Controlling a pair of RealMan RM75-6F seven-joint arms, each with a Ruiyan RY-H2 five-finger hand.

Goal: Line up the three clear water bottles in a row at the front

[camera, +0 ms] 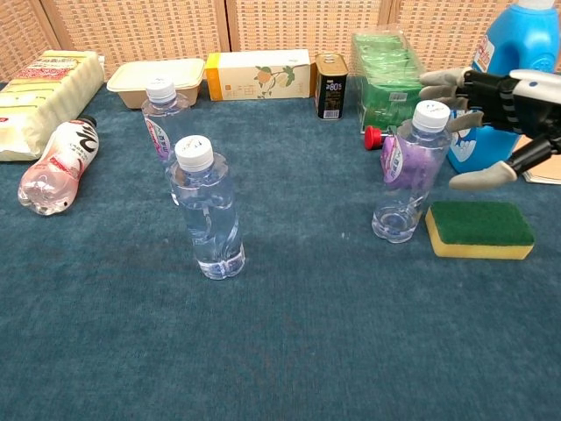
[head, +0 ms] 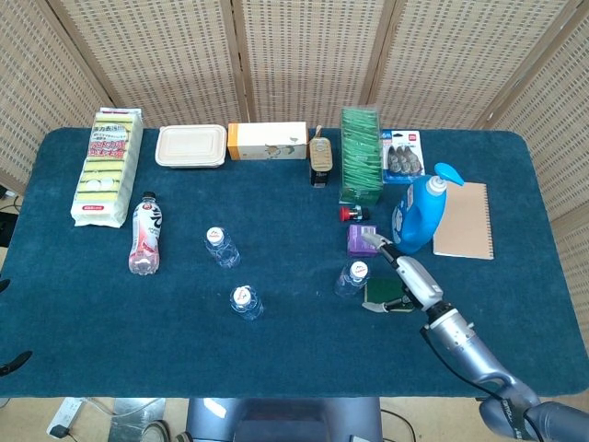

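Wicker screens back a blue-carpeted table [head: 276,368] where three clear bottles stand apart: one front-left [camera: 209,209], one behind it [camera: 163,118], one at right [camera: 410,172]. The right hand [camera: 491,118], fingers spread and empty, hovers just beside the right bottle, above a sponge [camera: 480,230]. The reach appears under way; next it must close round the bottle.

Both views are evenly and brightly lit, seemingly from overhead; only soft shadows are cast on the blue cloth [head: 276,359]. Focus is sharp, though slight edge distortion may be present.
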